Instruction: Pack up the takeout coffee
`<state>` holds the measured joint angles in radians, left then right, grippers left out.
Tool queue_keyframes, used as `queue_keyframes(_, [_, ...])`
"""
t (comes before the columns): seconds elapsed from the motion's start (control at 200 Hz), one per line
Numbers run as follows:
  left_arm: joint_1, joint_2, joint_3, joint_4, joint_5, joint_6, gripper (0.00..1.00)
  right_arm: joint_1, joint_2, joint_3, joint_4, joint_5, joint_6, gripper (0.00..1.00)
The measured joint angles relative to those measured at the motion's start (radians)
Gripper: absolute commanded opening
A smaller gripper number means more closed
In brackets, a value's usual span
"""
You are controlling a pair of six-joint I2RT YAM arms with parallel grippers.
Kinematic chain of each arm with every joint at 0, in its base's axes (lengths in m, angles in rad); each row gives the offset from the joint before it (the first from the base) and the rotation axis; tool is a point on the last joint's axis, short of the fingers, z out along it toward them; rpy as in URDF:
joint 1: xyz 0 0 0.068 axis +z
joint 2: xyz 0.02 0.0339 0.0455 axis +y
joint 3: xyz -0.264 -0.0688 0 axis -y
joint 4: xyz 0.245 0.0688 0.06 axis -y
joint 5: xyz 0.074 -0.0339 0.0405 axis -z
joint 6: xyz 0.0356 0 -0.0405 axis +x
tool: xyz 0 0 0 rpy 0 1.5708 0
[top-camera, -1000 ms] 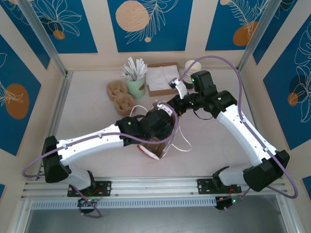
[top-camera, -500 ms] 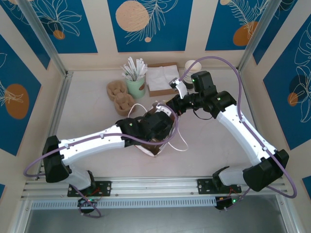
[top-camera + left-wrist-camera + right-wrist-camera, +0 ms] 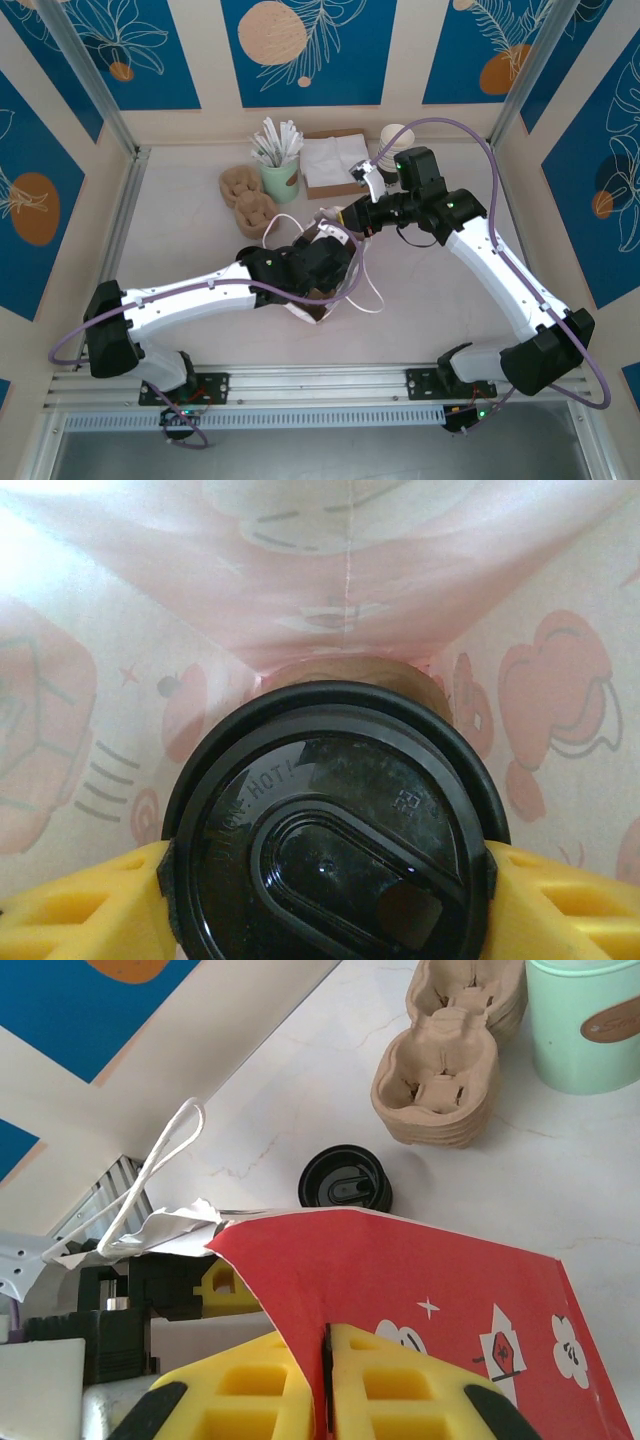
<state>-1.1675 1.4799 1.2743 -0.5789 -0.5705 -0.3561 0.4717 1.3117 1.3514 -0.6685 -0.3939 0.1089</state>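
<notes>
The coffee (image 3: 330, 820) sits inside the bag (image 3: 430, 1270), seen lid-up from the left wrist camera. Its round black lid takes up the lower middle of that view, with a strip of brown pulp cup carrier showing just beyond the rim. The left gripper (image 3: 327, 872) is clamped on it, one yellow finger (image 3: 90, 910) pressed against the lid's left edge and the other against its right edge. The cup lies squarely between the two pads. Pale, pink-printed bag walls close in around the cup and meet at a fold just past it. Whether the cup's base touches the bag's bottom cannot be told.

From above, the left arm reaches across the counter (image 3: 180, 230) with its wrist buried in the bag's mouth near the counter's middle. The right gripper (image 3: 327, 1355) is pinched tight on the bag's red upper edge, with the paper caught between its yellow fingers. A white handle loop (image 3: 135, 1210) trails off to the left. Beyond the bag on the counter lie a loose black lid (image 3: 345, 1180), a stack of pulp cup carriers (image 3: 440, 1080) and a mint-green cup (image 3: 585, 1020).
</notes>
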Motion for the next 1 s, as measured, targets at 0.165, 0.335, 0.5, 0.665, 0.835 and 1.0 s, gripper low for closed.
queue_keyframes(0.165, [0.0, -0.012, -0.014, 0.018, -0.008, 0.008, 0.67, -0.001, -0.003, -0.011, 0.026, -0.019, 0.003, 0.12])
queue_keyframes(0.335, [0.0, -0.026, -0.042, 0.05, -0.014, 0.023, 0.67, -0.002, -0.001, -0.02, 0.04, -0.047, 0.007, 0.12])
queue_keyframes(0.5, [0.0, -0.045, -0.073, 0.093, -0.021, 0.03, 0.66, -0.003, 0.009, -0.019, 0.05, -0.078, 0.011, 0.12])
queue_keyframes(0.665, [0.0, -0.045, -0.083, 0.1, -0.036, 0.034, 0.66, -0.003, 0.027, -0.016, 0.052, -0.096, 0.012, 0.12])
queue_keyframes(0.835, [0.0, -0.047, -0.095, 0.113, -0.05, 0.042, 0.66, -0.005, 0.037, -0.016, 0.055, -0.112, 0.014, 0.12])
queue_keyframes(1.0, [0.0, -0.051, -0.112, 0.134, -0.069, 0.06, 0.66, -0.005, 0.041, -0.016, 0.055, -0.116, 0.014, 0.12])
